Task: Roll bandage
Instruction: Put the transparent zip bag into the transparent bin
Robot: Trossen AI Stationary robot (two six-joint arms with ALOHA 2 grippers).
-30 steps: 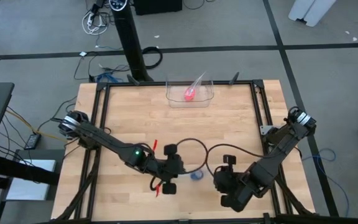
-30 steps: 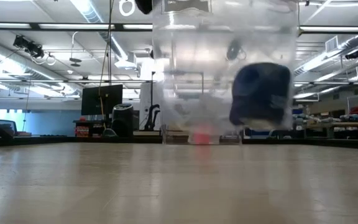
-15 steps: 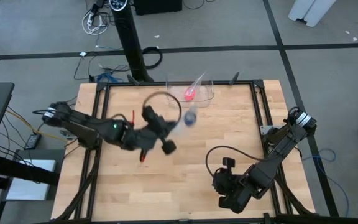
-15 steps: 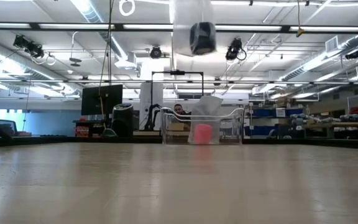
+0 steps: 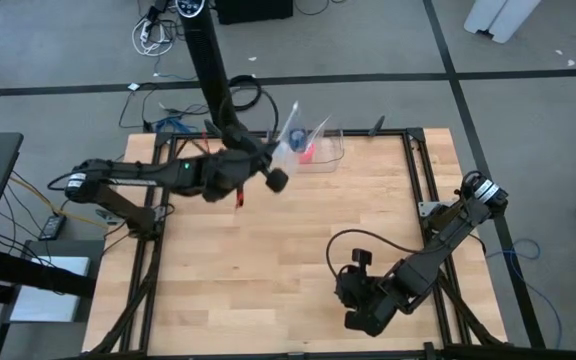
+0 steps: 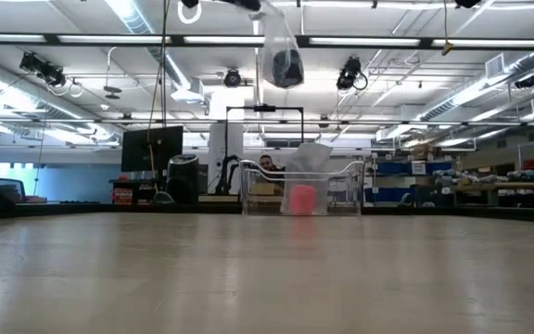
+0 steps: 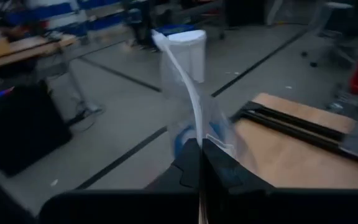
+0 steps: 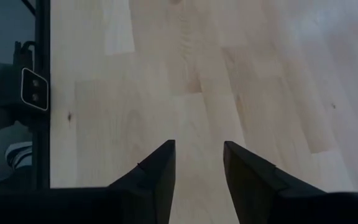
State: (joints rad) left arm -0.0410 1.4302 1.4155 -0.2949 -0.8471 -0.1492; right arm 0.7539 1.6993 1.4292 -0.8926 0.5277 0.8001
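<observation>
Left gripper [image 5: 271,165] raised at the table's [image 5: 298,250] far edge, pinching a clear plastic bag [image 5: 290,135] beside a clear bin [image 5: 330,152], right gripper [image 5: 353,300] near the front edge.

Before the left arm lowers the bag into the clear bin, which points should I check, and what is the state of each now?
1. Left pincer shut on the clear plastic bag: ok.
2. Blue bandage inside the bag: ok.
3. Bag directly over the clear bin: cannot tell.
4. Space left in the bin beside the pink roll: cannot tell.
5. Right pincer open, empty, far from the bin: ok.
</observation>
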